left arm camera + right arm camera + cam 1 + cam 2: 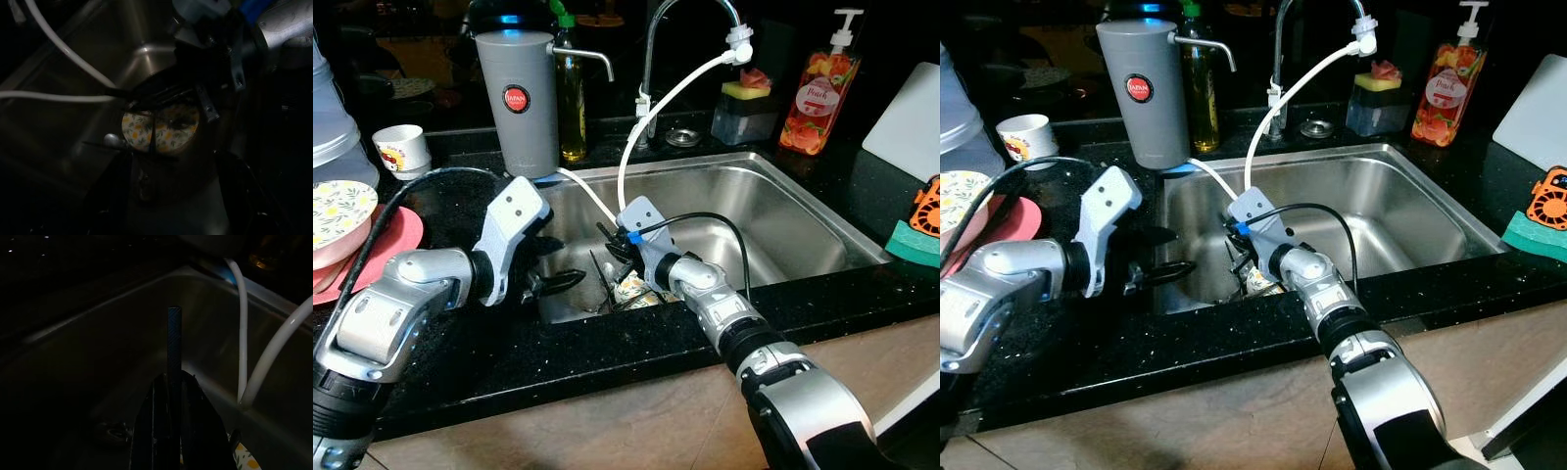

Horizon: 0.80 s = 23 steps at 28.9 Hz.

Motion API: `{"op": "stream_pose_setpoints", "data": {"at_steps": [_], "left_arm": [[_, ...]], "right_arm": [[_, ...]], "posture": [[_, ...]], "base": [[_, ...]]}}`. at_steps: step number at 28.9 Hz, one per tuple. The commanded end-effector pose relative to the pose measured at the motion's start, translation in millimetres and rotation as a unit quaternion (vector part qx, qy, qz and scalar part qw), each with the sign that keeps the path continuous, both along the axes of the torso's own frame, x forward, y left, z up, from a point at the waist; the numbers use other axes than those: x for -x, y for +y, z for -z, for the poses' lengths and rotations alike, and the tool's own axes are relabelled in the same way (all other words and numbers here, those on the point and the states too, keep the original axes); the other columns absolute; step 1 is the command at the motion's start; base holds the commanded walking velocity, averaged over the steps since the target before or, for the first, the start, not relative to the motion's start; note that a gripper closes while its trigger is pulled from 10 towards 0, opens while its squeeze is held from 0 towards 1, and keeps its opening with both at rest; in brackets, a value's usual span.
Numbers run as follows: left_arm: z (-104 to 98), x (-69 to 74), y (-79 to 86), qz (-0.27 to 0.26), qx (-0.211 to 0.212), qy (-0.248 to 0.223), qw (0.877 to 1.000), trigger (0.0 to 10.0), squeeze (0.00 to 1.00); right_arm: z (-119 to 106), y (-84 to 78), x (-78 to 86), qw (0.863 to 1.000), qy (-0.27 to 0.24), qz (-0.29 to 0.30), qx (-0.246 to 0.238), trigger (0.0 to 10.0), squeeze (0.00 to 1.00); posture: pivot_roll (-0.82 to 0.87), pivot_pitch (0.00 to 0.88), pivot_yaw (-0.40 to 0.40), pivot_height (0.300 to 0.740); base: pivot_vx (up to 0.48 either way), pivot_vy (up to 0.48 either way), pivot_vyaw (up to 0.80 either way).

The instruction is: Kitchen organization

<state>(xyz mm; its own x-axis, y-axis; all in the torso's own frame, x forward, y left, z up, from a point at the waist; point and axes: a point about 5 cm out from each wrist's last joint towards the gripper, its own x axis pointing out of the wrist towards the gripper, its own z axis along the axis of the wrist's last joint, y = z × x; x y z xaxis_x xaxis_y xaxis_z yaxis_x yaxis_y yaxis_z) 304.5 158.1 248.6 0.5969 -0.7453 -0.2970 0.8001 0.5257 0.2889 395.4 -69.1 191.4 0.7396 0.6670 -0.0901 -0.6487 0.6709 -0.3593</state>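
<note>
Both arms are down at the near left corner of the sink (803, 211), so the step in hand looks like fishing dirty things out of the basin. The right pincer (619, 257) hangs over a small flowered dish (160, 128) lying on the sink floor at that corner. In the right wrist view its two fingers lie pressed together, with a dark, blue-patterned stick held between them. The left pincer (556, 281) reaches over the sink's left rim, just beside the right one. Its fingers are well apart.

Next, I'd judge, the right pincer must keep hold of its stick and carry it out, working round some thin dark sticks, perhaps utensils, that cross the dish, and clear of the white hose (651, 117) trailing down from the tap (651, 59).

The tabletop (558, 352) is black speckled stone, glossy. On it, left of the sink, stand a grey canister (517, 93), a white cup (401, 149) and a flowered plate (337, 211) on a pink one. Behind the basin are a sponge holder (746, 108) and a soap bottle (818, 93). The room behind is dim.
</note>
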Motion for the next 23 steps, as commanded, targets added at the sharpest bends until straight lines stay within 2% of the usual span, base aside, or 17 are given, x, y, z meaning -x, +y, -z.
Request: {"op": "stream_pose_setpoints", "data": {"at_steps": [1,8,9,10,11,14,15,18,23], "left_arm": [[1.4,2.3,2.3,0.003,-0.021,-0.003,1.000,10.0,0.00],[-0.1,0.3,2.2,-0.001,-0.022,-0.006,1.000,10.0,0.00],[-0.4,-0.1,2.3,-0.001,-0.023,-0.007,1.000,10.0,0.00],[-0.5,-0.2,2.3,-0.002,-0.023,-0.007,1.000,10.0,0.00],[-0.7,-0.3,2.3,-0.002,-0.023,-0.008,1.000,10.0,0.00],[-0.9,-1.0,3.1,-0.010,-0.023,-0.009,1.000,10.0,0.00],[-3.4,-4.0,5.1,-0.026,-0.020,-0.017,0.999,10.0,0.00],[-5.4,-7.3,7.4,-0.041,-0.019,-0.028,0.999,10.0,0.00],[-8.6,-12.6,10.2,-0.066,-0.017,-0.045,0.997,10.0,0.00]], "right_arm": [[11.0,0.5,1.7,1.000,0.027,-0.003,0.014,10.0,0.00],[12.1,0.9,2.2,0.999,0.031,-0.008,0.016,10.0,0.00],[12.1,1.2,2.4,0.999,0.032,-0.011,0.016,10.0,0.12],[12.0,1.4,2.5,0.999,0.033,-0.012,0.015,10.0,0.72],[11.8,1.7,2.5,0.999,0.033,-0.014,0.014,10.0,1.00],[10.1,1.7,2.1,1.000,0.024,-0.010,0.013,10.0,1.00],[3.2,1.9,0.2,1.000,0.015,-0.003,-0.006,10.0,0.00],[-9.3,1.8,-2.9,0.999,0.003,0.005,-0.042,10.0,0.00],[-23.2,0.1,-6.1,0.998,-0.014,0.013,-0.066,10.0,0.00]], "posture": [[0.01,0.039,0.007,0.740],[0.01,0.040,0.008,0.740],[0.01,0.040,0.008,0.740],[0.01,0.040,0.008,0.740],[0.01,0.040,0.008,0.740],[0.01,0.040,0.008,0.740],[0.02,0.048,0.009,0.740],[0.02,0.050,0.009,0.740],[0.02,0.053,0.010,0.740]], "base": [[0.000,0.000,0.00],[0.000,0.000,0.00],[0.000,0.000,0.00],[0.000,0.000,0.00],[0.000,0.000,0.00],[0.000,0.000,0.00],[0.000,0.000,0.00],[0.000,0.000,0.00],[0.000,0.000,0.00]]}}
